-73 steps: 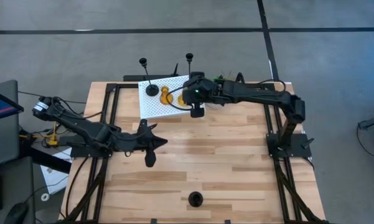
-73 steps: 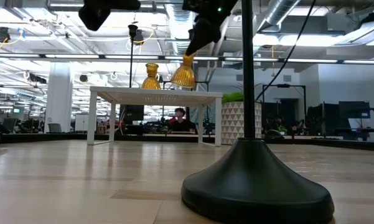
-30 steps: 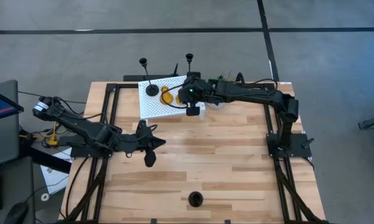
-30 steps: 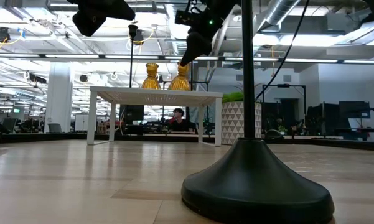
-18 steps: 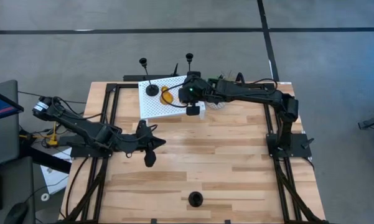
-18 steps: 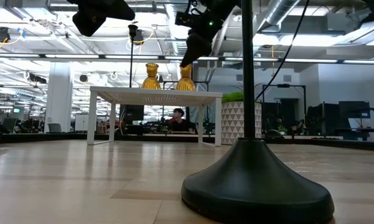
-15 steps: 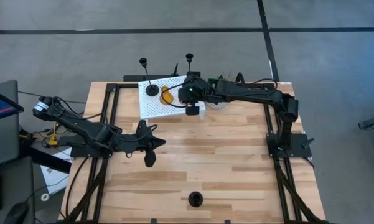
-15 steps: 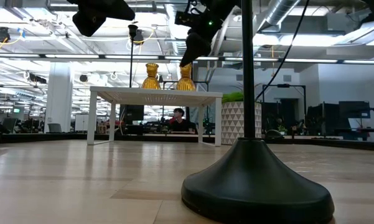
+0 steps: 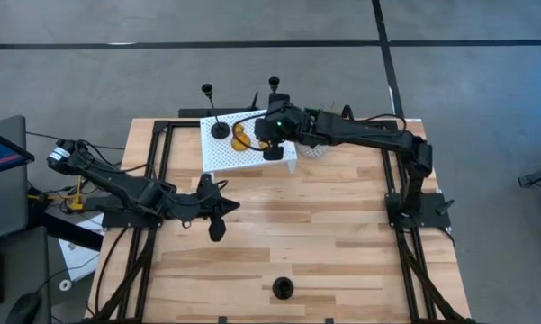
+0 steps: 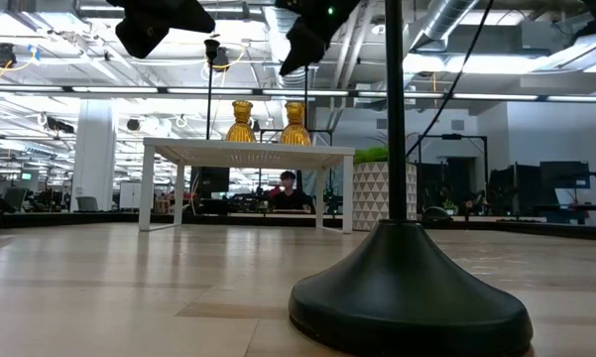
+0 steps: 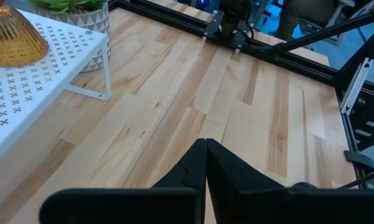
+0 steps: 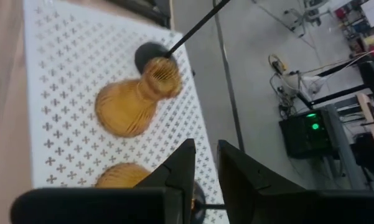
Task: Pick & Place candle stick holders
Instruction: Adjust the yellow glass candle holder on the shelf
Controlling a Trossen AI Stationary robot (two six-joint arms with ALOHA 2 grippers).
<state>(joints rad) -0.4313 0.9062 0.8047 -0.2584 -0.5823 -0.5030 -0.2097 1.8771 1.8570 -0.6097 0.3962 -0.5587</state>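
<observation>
Left claw (image 9: 218, 221) of mine hangs pinched closed over the table (image 9: 324, 234), holding nothing. Both amber holders (image 10: 241, 121) (image 10: 296, 122) stand on the white perforated stand (image 10: 248, 153); above them my right claw (image 9: 272, 151) hovers slightly parted, empty.

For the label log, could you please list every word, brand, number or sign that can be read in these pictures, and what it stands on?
None: no readable text shows in any view.
The white perforated shelf bears only cross-shaped cut-outs, no writing.
The amber candle stick holders and the black candle stick holder carry no labels.
</observation>
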